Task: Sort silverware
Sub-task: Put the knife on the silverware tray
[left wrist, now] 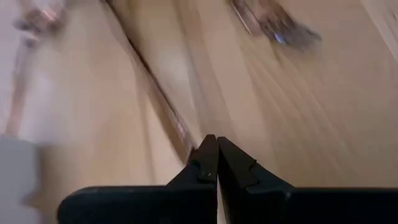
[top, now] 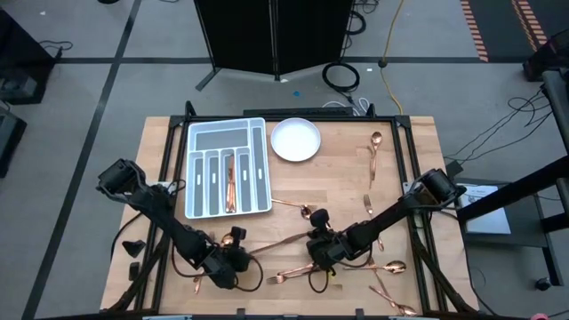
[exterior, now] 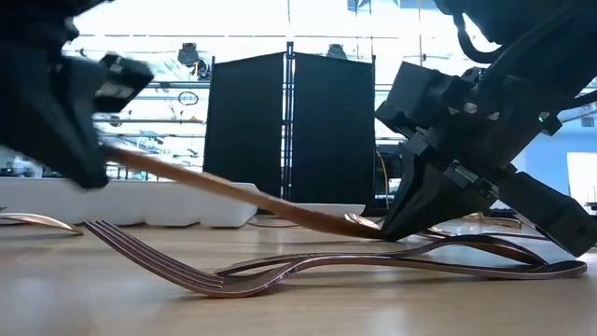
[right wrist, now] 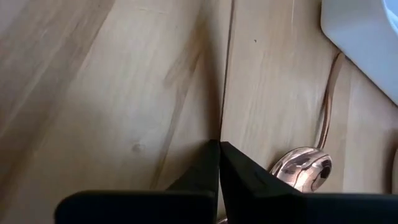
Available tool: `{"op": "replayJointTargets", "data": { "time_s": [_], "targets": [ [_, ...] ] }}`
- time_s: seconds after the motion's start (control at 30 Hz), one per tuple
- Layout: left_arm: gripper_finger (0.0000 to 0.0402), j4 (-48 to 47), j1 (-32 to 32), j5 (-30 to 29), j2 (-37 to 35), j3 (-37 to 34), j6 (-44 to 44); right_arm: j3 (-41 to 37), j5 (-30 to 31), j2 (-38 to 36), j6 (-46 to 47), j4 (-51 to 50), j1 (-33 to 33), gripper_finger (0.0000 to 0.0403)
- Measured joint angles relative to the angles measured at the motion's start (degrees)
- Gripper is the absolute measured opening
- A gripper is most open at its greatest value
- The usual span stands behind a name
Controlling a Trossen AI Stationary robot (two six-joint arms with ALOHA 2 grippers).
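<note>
On the wooden table [top: 391, 178] the copper silverware lies scattered, mostly along the near edge and the right side. In the grey tray [top: 258, 160] some pieces [top: 229, 182] already lie in a middle slot, their long axes along the slot.

The left gripper [top: 233, 256] is low near the front edge, and its fingers [left wrist: 208, 163] are pressed together on the end of a long utensil [top: 284, 242]. In the low view this utensil [exterior: 242, 196] is slanted, high at the left gripper and going down to the right until it meets the right gripper [top: 318, 247]. The right gripper is also clenched, fingers [right wrist: 219, 163] closed at the table surface; it seems to pinch the other end of the same utensil, but the contact is hidden.

A fork [exterior: 280, 271] lies in front with its tines to the left. Beside the right gripper a spoon [right wrist: 303, 167] lies bowl up. The plate [top: 295, 140] stands right of the tray.
</note>
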Motion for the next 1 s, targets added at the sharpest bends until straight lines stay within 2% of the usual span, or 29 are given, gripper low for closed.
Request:
{"op": "replayJointTargets", "data": {
  "time_s": [0.17,0.57,0.83,1.0],
  "targets": [
    [0.0000,-2.79,0.21,-2.09,-0.33,2.01,2.65,0.17,-0.73,-0.14,1.33,-0.33,-0.27,0.0000],
    [0.0000,-5.48,0.22,2.06,-0.39,2.61,0.69,0.28,-1.30,-0.27,2.33,-0.05,-1.51,0.0000],
    [0.0000,-3.06,1.53,-8.38,-0.41,2.65,-0.42,0.33,-3.66,-0.42,3.47,0.08,-2.65,0.0000],
    [0.0016,-1.47,3.11,-7.19,0.73,2.65,-0.02,0.35,-3.87,-0.42,4.82,0.11,-2.63,0.0000]
  ]
}}
